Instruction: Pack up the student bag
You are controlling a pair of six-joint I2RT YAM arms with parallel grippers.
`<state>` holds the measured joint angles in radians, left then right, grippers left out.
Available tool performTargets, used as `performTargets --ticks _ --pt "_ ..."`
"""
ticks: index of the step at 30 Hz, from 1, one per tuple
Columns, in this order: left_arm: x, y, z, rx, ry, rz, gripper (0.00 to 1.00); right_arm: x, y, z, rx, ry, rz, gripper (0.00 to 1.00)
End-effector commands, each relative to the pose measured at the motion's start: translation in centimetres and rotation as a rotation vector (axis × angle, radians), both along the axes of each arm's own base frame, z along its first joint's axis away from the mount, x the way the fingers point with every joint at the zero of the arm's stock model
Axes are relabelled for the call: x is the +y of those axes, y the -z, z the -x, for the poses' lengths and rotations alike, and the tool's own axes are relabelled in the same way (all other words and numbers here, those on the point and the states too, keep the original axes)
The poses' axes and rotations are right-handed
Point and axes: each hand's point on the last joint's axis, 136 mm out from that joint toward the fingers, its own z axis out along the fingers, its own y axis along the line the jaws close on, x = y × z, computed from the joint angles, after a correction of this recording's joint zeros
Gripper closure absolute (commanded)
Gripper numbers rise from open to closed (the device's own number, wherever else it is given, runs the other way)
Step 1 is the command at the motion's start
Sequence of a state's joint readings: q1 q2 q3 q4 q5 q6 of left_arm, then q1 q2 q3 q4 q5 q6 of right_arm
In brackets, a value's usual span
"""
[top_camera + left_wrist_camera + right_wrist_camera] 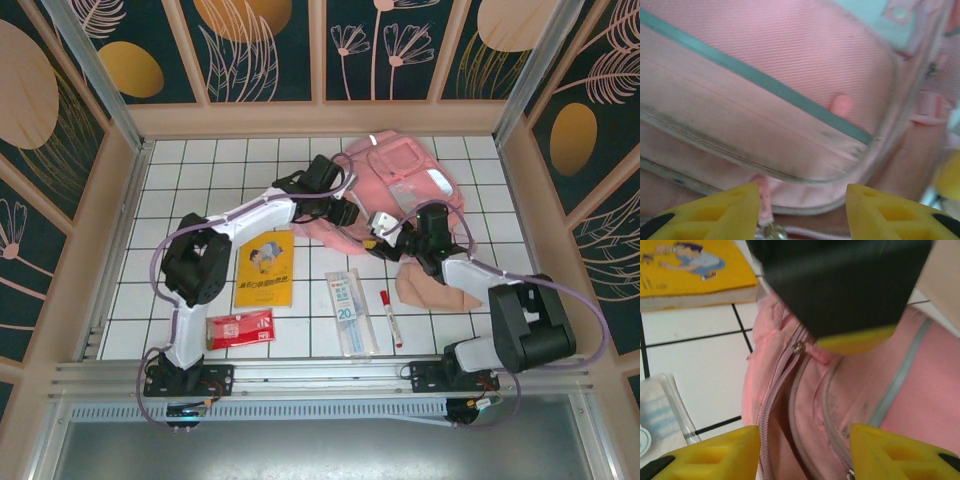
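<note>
The student bag [405, 180] lies flat at the back right of the table, pink with a clear front panel. Both grippers meet at its near left corner. My left gripper [345, 212] is open over the bag [790, 75], and a pink zip pull [763, 197] rests against the inner side of one yellow finger [725, 212]. My right gripper [385, 232] is open too, its jaws straddling the part-open zip mouth [785, 415] of the bag without clamping it. A yellow fingertip [857, 340] of the left gripper hangs just above the zip slider [799, 347].
On the tiles in front lie a yellow book [265, 268], a red packet [240, 328], a clear pack [352, 310] and a red marker [390, 317]. A beige-pink pouch [435, 290] sits under the right forearm. Wooden walls ring the table.
</note>
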<state>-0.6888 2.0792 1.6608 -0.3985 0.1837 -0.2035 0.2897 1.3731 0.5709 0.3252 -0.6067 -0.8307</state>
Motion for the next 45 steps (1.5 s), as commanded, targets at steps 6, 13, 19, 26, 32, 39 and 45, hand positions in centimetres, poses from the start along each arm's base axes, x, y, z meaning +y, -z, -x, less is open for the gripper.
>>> performTargets --ticks 6,13,19,26,32,39,45 --pt "2.8 5.6 -0.3 0.101 -0.098 -0.239 0.58 0.1 -0.2 0.9 -0.025 -0.034 0.006 0.5" --pt "0.8 7.5 1.9 0.217 -0.001 -0.19 0.59 0.6 0.3 1.3 0.021 -0.075 0.015 0.51" --pt "0.9 5.2 3.1 0.24 0.053 -0.175 0.55 0.8 1.0 1.9 0.068 -0.109 0.032 0.51" --pt "0.5 5.9 3.6 0.28 0.126 -0.202 0.63 0.8 1.2 1.9 0.074 -0.111 0.046 0.52" --pt "-0.4 4.1 3.6 0.246 0.175 -0.151 0.65 0.7 2.1 2.0 0.095 -0.119 0.077 0.54" --pt "1.4 7.9 1.3 0.225 0.09 -0.321 0.7 0.9 2.9 2.1 0.099 -0.116 0.093 0.54" --pt "0.6 6.5 1.5 0.217 0.119 -0.275 0.99 1.4 3.4 2.0 0.11 -0.114 0.091 0.51"
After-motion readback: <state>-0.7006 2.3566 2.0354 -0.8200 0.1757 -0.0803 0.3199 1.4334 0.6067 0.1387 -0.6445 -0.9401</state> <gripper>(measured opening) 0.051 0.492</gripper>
